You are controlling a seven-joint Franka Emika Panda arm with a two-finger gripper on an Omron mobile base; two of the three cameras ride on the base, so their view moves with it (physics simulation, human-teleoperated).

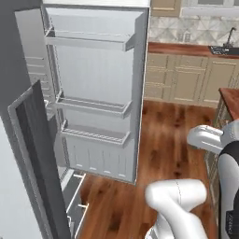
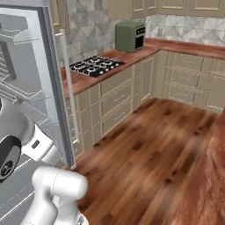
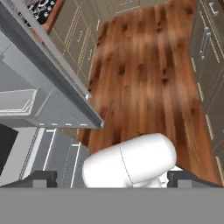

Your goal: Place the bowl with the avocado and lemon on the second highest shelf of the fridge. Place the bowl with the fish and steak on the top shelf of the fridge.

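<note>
White arm (image 1: pixel 179 200) folded low, elbow link bulging at bottom of left base view, upper link w/ dark joint at rt edge. In hand view, gripper (image 3: pixel 111 178) aims down; two dark fingertips (image 3: pixel 43 178) sit wide apart, jaws spread, nothing btwn them.

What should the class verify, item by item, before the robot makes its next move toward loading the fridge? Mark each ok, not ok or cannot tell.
1. Fridge door swung open: ok, its inner racks face the room.
2. Tool free to take a bowl: cannot tell; the finger tips stand far apart, but a white robot part covers the gap between them.
3. Either bowl located: not ok, none appears in these views.
4. Wooden floor beside the door free of obstacles: ok.
5. Top and second-highest fridge shelves have room: cannot tell, the interior is hidden behind the door.
</note>
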